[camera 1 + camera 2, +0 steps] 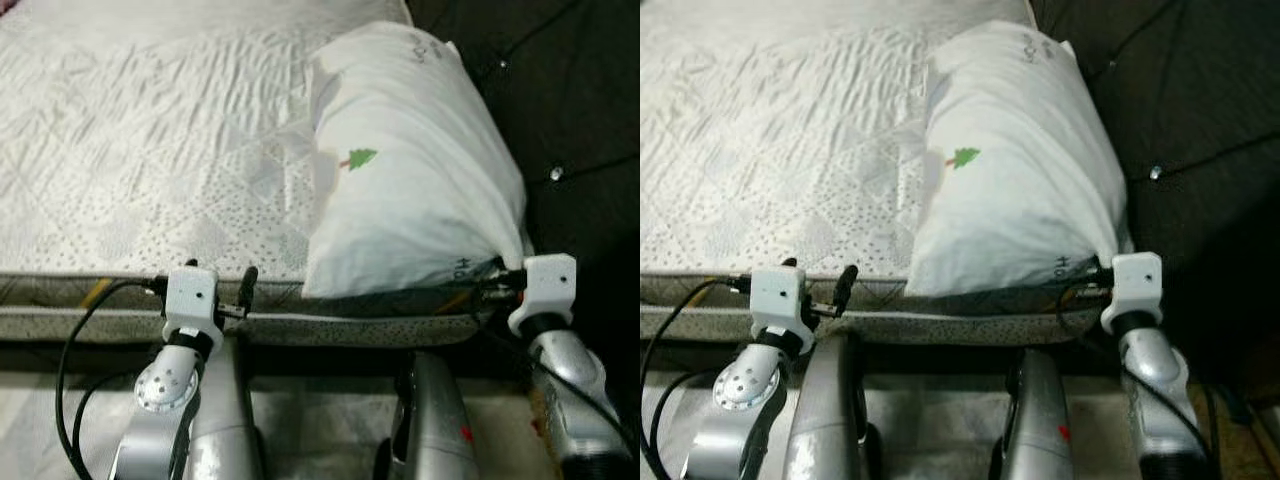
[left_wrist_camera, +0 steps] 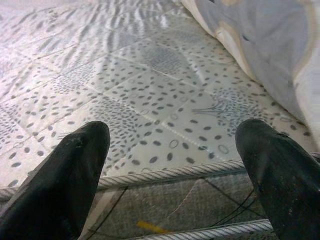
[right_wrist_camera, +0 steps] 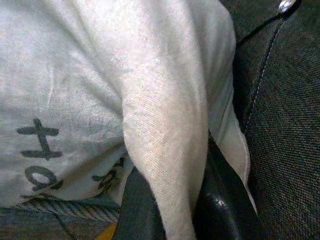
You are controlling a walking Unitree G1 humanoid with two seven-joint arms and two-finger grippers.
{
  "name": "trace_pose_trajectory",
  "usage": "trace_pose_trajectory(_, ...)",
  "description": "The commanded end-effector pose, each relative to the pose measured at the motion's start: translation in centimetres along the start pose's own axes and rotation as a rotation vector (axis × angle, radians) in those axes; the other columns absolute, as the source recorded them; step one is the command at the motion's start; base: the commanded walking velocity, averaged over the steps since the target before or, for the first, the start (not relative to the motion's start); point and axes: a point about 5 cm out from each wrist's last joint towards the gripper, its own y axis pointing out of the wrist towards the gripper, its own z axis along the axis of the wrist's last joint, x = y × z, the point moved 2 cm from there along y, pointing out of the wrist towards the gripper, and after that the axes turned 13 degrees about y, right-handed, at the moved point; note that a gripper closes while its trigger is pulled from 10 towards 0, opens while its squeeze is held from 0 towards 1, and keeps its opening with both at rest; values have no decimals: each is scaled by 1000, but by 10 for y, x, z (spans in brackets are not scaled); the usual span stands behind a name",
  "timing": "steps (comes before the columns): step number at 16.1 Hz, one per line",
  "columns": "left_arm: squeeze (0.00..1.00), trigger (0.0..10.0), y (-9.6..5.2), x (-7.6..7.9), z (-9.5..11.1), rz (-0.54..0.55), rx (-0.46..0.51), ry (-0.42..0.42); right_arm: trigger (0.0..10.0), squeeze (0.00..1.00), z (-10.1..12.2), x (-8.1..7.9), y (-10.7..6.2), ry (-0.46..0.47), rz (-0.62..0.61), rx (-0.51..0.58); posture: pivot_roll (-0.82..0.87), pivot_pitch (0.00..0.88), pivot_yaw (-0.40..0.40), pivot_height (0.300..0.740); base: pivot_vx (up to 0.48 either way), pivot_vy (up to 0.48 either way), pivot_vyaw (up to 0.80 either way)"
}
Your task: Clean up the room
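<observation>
The white fabric pillow with a small green tree print (image 1: pixel 410 160) is lying along the quilted mattress's (image 1: pixel 150 150) right edge, long axis running away from the robot. The right hand (image 3: pixel 172 210) is pinching its near corner; the left hand (image 2: pixel 175 170) is spread.

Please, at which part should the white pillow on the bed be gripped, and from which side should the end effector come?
Probably the near corner of the pillow toward the dark headboard, approached from the mattress edge. There the fabric gathers into a thin fold that two fingers can pinch; the body is too bulky. The right end effector is already shut on that fold.
</observation>
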Motion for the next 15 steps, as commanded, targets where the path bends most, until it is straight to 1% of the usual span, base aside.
trace_pose_trajectory(1,0,10000,1,1,-1,-7,1,8,0,0,-13,-7,-11,25,4,-64,59,54,-11,506,0,0,0)
trace_pose_trajectory(3,0,10000,2,1,-1,-8,1,8,0,0,-14,-15,-16,36,19,-95,58,49,-15,506,0,0,0)
trace_pose_trajectory(4,0,10000,2,2,-1,-8,0,7,0,0,-14,-18,-13,37,39,-102,57,47,-15,506,0,0,0)
trace_pose_trajectory(5,0,10000,2,2,-2,-9,-1,6,9098,0,-10,-25,-8,41,73,-101,53,45,-14,506,0,0,0)
trace_pose_trajectory(6,0,10000,3,3,-2,-11,-1,6,10000,1000,-5,-29,-4,72,90,-84,51,41,-13,506,0,0,0)
trace_pose_trajectory(7,0,10000,4,5,-3,-16,0,4,10000,1000,6,-36,7,88,97,-47,49,35,-16,506,0,0,0)
trace_pose_trajectory(9,0,10000,4,7,-3,-17,1,1,10000,1000,10,-39,14,97,75,-38,51,23,-21,506,0,0,0)
trace_pose_trajectory(10,0,10000,5,7,-4,-14,0,-1,10000,1000,11,-38,14,64,49,-26,49,17,-24,506,0,0,0)
trace_pose_trajectory(12,0,10000,4,7,-5,-9,-3,-4,10000,1000,14,-37,9,-3,35,11,46,10,-28,506,0,0,0)
trace_pose_trajectory(13,0,10000,4,8,-6,-9,-3,-5,10000,1000,18,-36,6,-21,24,40,40,8,-28,506,0,0,0)
trace_pose_trajectory(15,0,10000,4,9,-7,-9,-5,-9,10000,1000,35,-33,2,-119,-5,128,23,7,-24,506,0,0,0)
